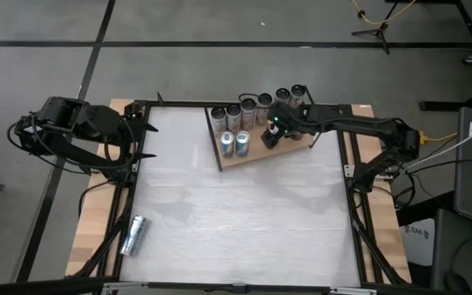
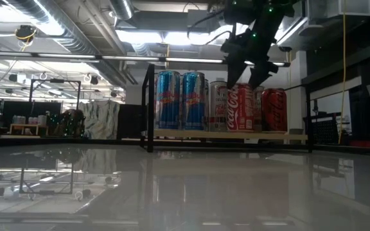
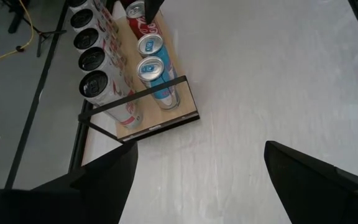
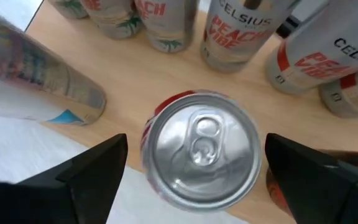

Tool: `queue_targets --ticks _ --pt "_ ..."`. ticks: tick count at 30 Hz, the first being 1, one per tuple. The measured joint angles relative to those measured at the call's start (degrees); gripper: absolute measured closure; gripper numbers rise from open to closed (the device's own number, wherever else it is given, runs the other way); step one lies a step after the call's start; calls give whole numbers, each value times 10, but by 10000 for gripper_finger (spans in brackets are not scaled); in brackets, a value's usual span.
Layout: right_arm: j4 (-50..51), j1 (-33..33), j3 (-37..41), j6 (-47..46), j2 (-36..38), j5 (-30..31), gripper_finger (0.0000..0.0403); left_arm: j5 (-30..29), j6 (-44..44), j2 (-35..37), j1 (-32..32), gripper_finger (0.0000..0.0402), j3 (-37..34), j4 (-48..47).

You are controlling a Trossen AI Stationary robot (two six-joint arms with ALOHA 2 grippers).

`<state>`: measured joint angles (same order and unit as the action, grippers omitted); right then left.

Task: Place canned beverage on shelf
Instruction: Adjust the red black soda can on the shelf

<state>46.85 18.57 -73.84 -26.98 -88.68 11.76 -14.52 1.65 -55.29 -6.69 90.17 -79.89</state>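
Note:
The shelf point(image 1: 289, 152), a light wooden board with a black wire frame, lies at the table's far middle. A back row of white cans point(image 1: 256, 106) and two blue cans point(image 1: 234, 144) stand on it. My right gripper point(image 4: 197, 180) is open above a red can point(image 4: 201, 149) that stands upright on the board point(image 4: 135, 81). Its fingers stand on either side of the can's top with gaps showing. In the low view the gripper point(image 2: 245, 80) hangs just over the red cans point(image 2: 239, 106). My left gripper point(image 3: 201, 180) is open and empty at the table's left edge point(image 1: 142, 141).
A silver and blue can point(image 1: 133, 236) lies on its side near the table's near left corner. A second red can point(image 2: 275, 109) stands to the right of the first in the low view. The white tabletop point(image 1: 244, 213) stretches between shelf and near edge.

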Motion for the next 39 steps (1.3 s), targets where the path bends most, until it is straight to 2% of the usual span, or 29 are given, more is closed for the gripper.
queue_targets --ticks 9,18,21,27,31,39 --pt "13 10 0 -4 -15 -18 42 0 0 0 0 60 0 0" --pt "9 10 0 13 -16 -25 123 0 0 0 0 60 0 0" --pt "10 10 -1 38 -16 -37 123 0 0 0 0 60 0 0" --pt "10 10 -1 107 -15 -55 93 0 0 0 0 60 0 0" --pt "10 19 -1 147 -15 -70 100 0 0 0 0 60 0 0" --pt "13 75 -2 222 -14 -153 108 0 0 0 0 60 0 0"
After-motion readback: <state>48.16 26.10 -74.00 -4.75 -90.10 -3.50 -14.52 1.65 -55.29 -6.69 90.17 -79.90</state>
